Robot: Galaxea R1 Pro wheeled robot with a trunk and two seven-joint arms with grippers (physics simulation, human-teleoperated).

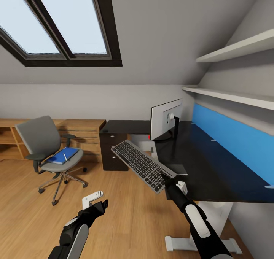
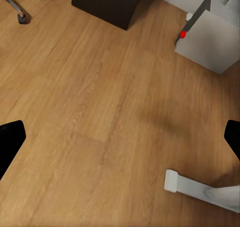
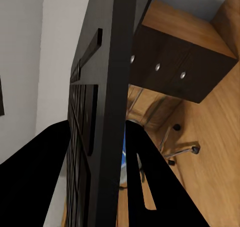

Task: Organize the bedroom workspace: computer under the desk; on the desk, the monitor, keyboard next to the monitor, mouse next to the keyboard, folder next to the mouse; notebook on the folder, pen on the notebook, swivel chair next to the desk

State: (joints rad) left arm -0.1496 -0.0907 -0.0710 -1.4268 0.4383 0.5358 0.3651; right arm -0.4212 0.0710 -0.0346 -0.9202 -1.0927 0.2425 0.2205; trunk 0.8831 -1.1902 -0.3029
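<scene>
My right gripper [image 1: 166, 178] is shut on the near end of the keyboard [image 1: 141, 165], holding it tilted in the air off the desk's [image 1: 213, 175] front edge. In the right wrist view the keyboard [image 3: 107, 62] runs edge-on between the fingers [image 3: 150, 187]. The monitor [image 1: 165, 118] stands on the desk with its back to me. The computer [image 2: 210, 37] sits on the floor under the desk. The swivel chair [image 1: 40, 137] stands at left, carrying the blue folder [image 1: 61, 157] with the pen [image 1: 65, 157] on it. My left gripper [image 1: 97, 202] hangs open over bare floor.
A dark drawer unit [image 1: 113, 152] closes the desk's left end, and a light-wood chest [image 1: 82, 131] stands behind the chair. The blue wall panel [image 1: 232, 141] and shelves [image 1: 236, 48] line the right wall. The white desk foot [image 2: 192, 186] lies near my left gripper.
</scene>
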